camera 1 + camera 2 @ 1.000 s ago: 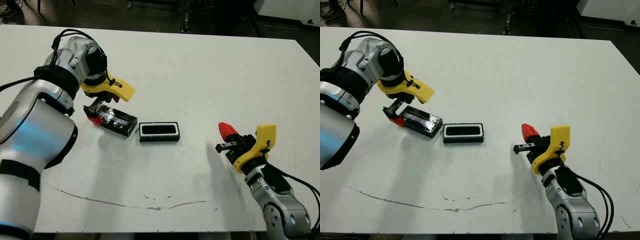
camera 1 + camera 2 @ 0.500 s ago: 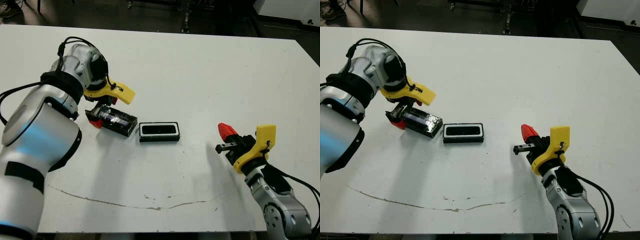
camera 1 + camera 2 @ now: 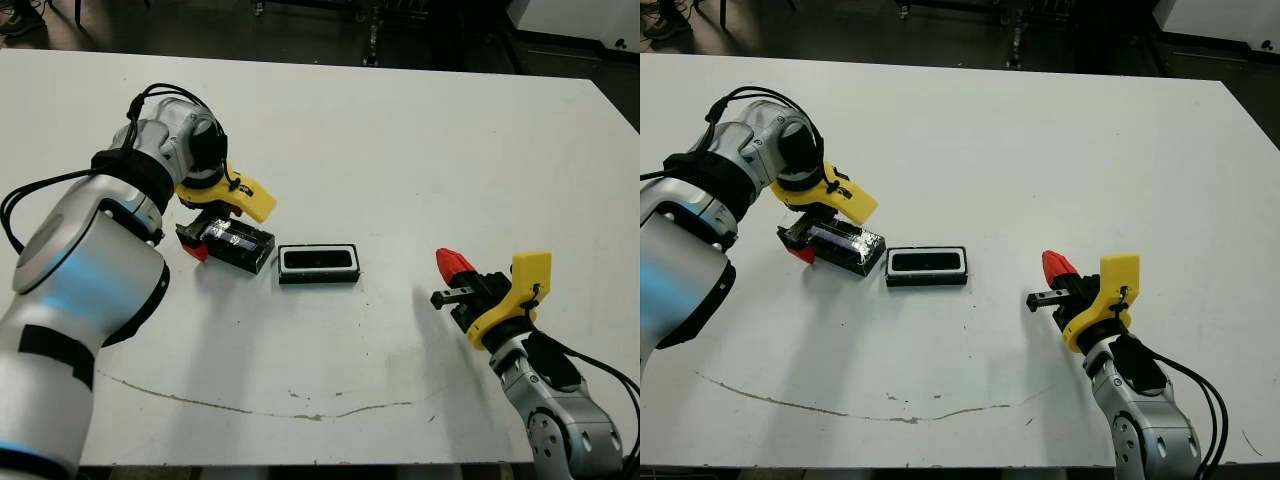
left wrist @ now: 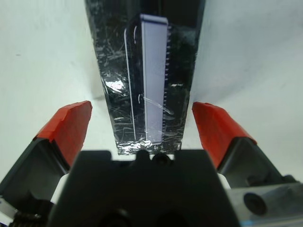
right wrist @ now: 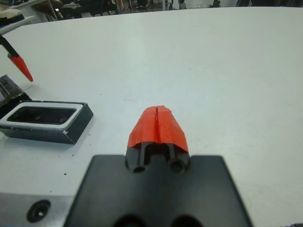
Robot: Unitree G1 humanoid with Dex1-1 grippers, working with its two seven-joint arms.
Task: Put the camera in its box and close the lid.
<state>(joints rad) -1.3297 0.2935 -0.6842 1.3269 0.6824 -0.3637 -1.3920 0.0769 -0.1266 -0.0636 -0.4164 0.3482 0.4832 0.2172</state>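
Lid (image 3: 232, 240) lies flat on the surface just left of the box (image 3: 318, 263), which already shows a dark interior (camera apparently seated). Left gripper (image 4: 142, 125) jaws wide, straddling the lid's end. Right gripper (image 5: 157, 124) jaws closed, empty. Lid judged rigid, light, slippery; grip the long edges.

Both arms wear glossy silver shells with black bands and looping black cables. Each hand, left (image 3: 197, 238) and right (image 3: 452, 278), has a yellow bracket, black body and red-tipped fingers.
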